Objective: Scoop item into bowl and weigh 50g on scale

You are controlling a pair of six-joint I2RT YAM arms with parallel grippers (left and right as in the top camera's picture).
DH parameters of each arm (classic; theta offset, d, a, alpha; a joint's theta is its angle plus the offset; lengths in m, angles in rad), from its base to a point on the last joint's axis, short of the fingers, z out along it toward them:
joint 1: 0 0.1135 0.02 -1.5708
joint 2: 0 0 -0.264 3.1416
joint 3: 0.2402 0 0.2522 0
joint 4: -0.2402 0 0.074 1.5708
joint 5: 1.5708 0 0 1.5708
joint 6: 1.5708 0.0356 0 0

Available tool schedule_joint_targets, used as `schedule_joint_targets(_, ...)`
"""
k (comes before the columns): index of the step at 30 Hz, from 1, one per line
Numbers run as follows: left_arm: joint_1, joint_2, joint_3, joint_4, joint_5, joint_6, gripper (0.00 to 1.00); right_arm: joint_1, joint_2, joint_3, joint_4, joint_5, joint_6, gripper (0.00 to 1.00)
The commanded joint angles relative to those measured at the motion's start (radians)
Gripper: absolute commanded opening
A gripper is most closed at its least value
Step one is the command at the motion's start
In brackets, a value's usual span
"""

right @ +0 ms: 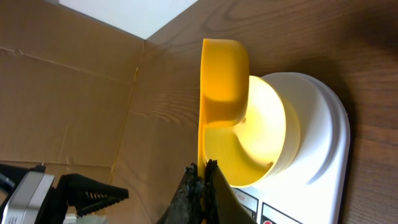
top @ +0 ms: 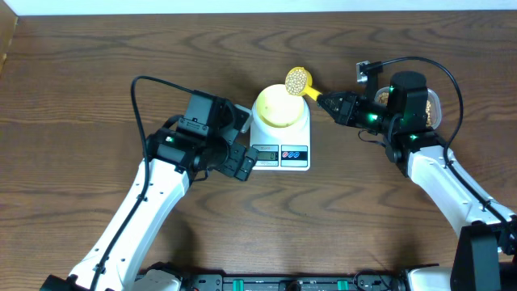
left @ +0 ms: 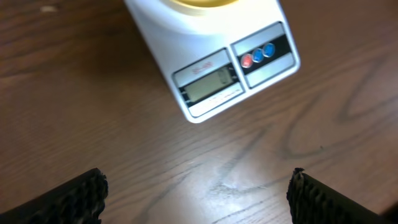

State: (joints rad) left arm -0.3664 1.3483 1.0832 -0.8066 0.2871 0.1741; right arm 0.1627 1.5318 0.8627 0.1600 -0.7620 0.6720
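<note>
**Scale.** The scale [top: 280, 139] rests flat on the wooden table [top: 81, 97]. Its display edge faces the robot base, with the LCD [left: 208, 84] on the left and three round buttons [left: 257, 56] on the right.

**Bowl.** The bowl [top: 280, 107] stands upright and centred on the scale's platform.

**Scoop.** The yellow scoop [top: 311, 90] hangs above the scale's rear right corner.
- Its long axis runs diagonally. The handle points out to the scale's right, and the cup sits at the bowl's rear right rim.
- Contact with the rim cannot be determined.
- The cup opening faces up and carries the beans [top: 297, 78].

**Right gripper.** The right gripper [top: 327, 102], to the right of the scale, is clamped on the end of the scoop handle with its fingers pressed together.

**Left gripper.** The left gripper [top: 245, 162] sits just beside the scale's front left corner with its jaws spread wide.
- Its fingers [left: 74, 196] frame bare wood.
- The scale's front edge lies ahead of them, apart from the tips.

**Clearance.** Open table extends to the left of the scale and in front of it. The table's far edge lies close behind the scale.
</note>
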Motion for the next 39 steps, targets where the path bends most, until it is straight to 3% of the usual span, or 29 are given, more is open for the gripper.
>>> schedule_joint_targets(1,-0.018,0.004,-0.006,-0.008,0.079,0.055,0.95,0.009,0.005,0.005,0.005,-0.003,-0.018,0.01)
schedule_joint_targets(13,-0.032,0.004,-0.039,-0.042,0.138,0.11,0.95,0.009,0.005,0.005,0.009,0.001,-0.019,0.01)
schedule_joint_targets(18,-0.032,0.004,-0.039,-0.009,0.066,0.109,0.95,0.009,0.005,0.005,0.008,0.0,-0.019,0.01)
schedule_joint_targets(27,-0.032,0.004,-0.039,0.113,0.059,0.003,0.95,0.009,0.005,0.005,0.009,0.0,-0.018,0.01)
schedule_joint_targets(32,-0.032,0.004,-0.039,0.112,-0.03,-0.053,0.95,0.009,0.005,0.005,0.009,0.0,-0.019,0.01)
schedule_joint_targets(39,-0.032,0.004,-0.039,0.112,-0.034,-0.054,0.95,0.009,0.005,0.005,0.023,0.001,-0.021,0.01)
